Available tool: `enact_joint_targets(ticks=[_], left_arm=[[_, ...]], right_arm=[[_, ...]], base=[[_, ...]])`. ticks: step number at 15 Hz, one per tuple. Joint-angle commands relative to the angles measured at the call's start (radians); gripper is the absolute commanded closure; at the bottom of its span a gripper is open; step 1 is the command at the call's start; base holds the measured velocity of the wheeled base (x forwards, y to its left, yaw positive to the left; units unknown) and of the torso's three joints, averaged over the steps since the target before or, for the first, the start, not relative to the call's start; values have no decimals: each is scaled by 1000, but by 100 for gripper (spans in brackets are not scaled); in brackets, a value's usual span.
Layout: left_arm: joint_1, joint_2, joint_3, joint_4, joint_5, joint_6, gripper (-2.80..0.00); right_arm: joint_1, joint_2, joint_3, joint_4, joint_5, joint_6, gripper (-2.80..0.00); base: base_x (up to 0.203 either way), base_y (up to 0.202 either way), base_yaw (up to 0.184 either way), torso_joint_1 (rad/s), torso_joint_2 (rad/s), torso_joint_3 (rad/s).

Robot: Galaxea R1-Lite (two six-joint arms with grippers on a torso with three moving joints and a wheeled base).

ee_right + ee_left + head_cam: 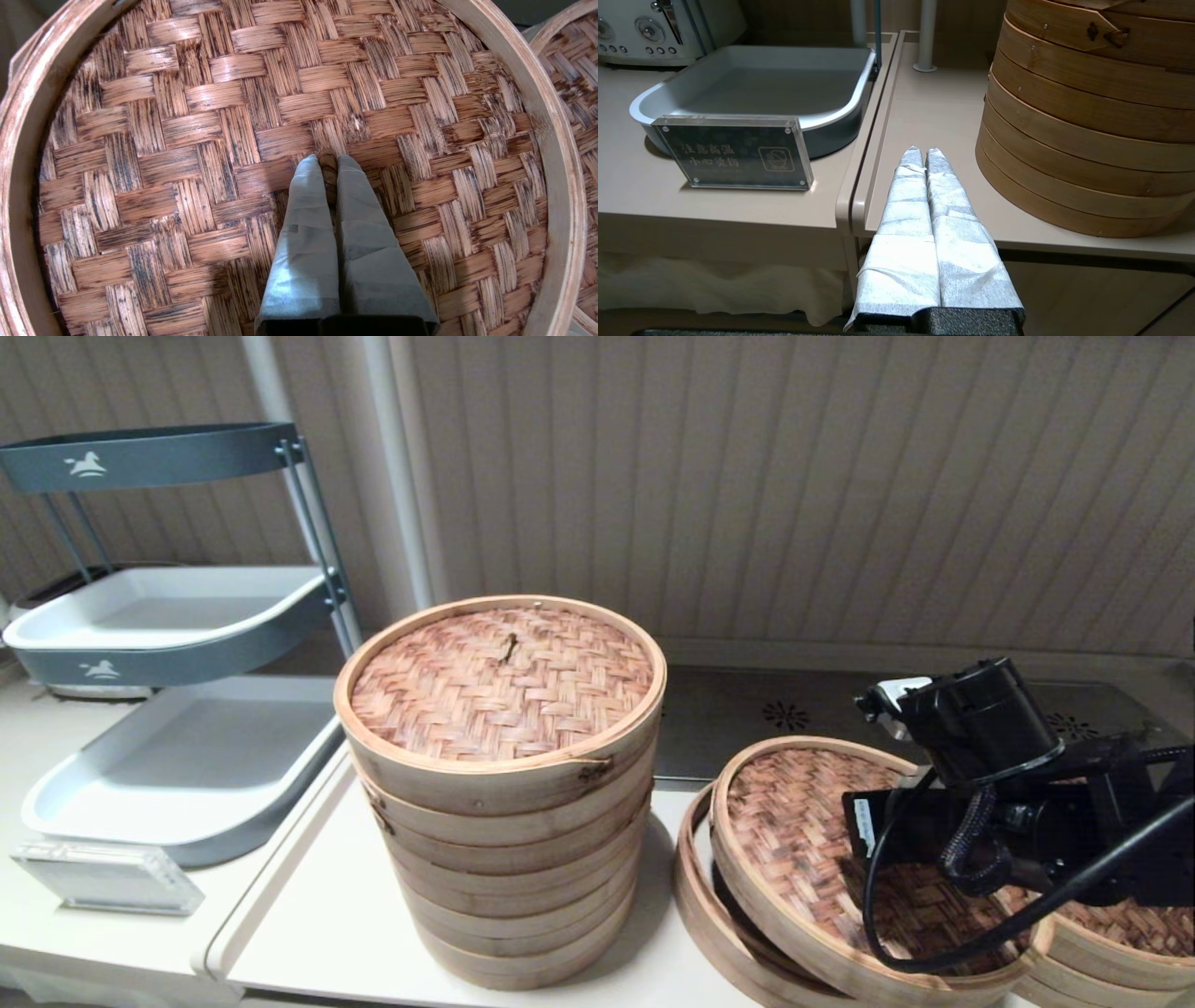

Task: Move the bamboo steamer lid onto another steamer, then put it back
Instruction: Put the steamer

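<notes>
Wrapped fingers (308, 224) of the right gripper (328, 163) were nearest, pinched on the small knot (328, 169) at the centre of the bamboo steamer lid (794, 840). That lid sat tilted and off-centre over the low steamer ring (709, 915), beside the tall steamer stack (509, 840). Such a thin knot could slip or tear, I think, and the tilted lid might catch on the ring. The left gripper (923, 151), closed on nothing, waited at the table edge (859, 205).

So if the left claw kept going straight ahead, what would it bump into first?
Probably nothing soon. The shut left claw points along the bare beige counter, passing beside the tall bamboo steamer, toward a white post. Depth is hard to judge.
</notes>
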Motion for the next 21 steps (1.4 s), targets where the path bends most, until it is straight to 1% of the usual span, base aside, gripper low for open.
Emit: enact_joint_targets(ticks=[1,8,16,21], left_arm=[[0,-3,25,-1,0,0,0],[0,-2,25,-1,0,0,0],[1,-2,25,-1,-1,0,0],[2,-2,25,-1,0,0,0]], right_arm=[[-6,38,-7,-1,-2,3,0],[-2,122,-10,-89,-12,3,0],[15,129,-23,-101,-17,3,0],[2,103,-31,-99,-25,0,0]], base=[[0,0,0,0,0,0],[0,0,0,0,0,0],[0,0,0,0,0,0],[0,0,0,0,0,0]])
